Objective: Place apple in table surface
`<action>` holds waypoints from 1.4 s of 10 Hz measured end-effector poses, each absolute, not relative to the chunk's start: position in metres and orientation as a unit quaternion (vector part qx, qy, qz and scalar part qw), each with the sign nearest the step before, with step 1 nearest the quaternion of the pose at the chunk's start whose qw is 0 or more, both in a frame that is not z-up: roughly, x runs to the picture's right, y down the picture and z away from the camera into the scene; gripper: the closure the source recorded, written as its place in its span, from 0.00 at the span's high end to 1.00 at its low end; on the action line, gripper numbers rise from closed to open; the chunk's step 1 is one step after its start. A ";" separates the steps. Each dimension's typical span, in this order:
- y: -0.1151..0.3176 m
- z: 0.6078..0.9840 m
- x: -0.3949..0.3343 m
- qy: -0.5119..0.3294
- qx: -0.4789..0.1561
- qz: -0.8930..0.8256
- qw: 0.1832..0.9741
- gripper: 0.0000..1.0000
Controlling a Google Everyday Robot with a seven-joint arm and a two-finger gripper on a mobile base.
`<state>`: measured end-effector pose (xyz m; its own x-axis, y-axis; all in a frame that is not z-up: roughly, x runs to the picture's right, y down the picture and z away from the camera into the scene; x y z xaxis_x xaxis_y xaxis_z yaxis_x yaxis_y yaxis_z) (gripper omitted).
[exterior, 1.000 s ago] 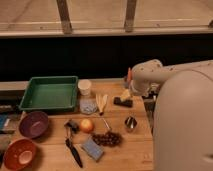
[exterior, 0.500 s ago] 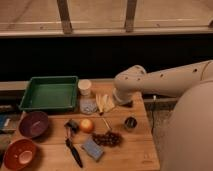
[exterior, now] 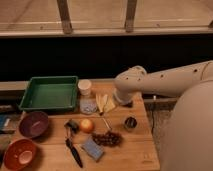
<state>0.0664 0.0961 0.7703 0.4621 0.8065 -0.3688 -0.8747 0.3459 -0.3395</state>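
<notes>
The apple, a small round orange-yellow fruit, rests on the light wooden table surface near its middle, between a dark small object and a bunch of grapes. My white arm reaches in from the right. Its gripper hangs over the back of the table, up and to the right of the apple and apart from it. The gripper's end is mostly hidden under the wrist.
A green tray lies at the back left, with a white cup and a small jar beside it. A purple bowl and an orange bowl sit left. Grapes, a blue sponge, a black-handled tool and a metal cup lie around the apple.
My arm has swung left along the back of the table, from near the right edge toward the middle. The apple and the other things have not moved.
</notes>
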 end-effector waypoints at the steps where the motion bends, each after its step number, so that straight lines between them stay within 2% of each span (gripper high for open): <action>1: 0.098 0.773 0.059 0.061 -0.257 0.506 0.821 0.80; 5: 0.101 0.783 -0.015 0.018 -0.300 0.446 0.843 0.80; 9: 0.135 0.773 -0.080 -0.010 -0.357 0.349 0.867 0.80; 14: 0.140 0.769 -0.090 -0.013 -0.362 0.329 0.872 0.80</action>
<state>-0.0901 0.1402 0.7693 0.7825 0.5841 -0.2156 -0.5649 0.5205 -0.6403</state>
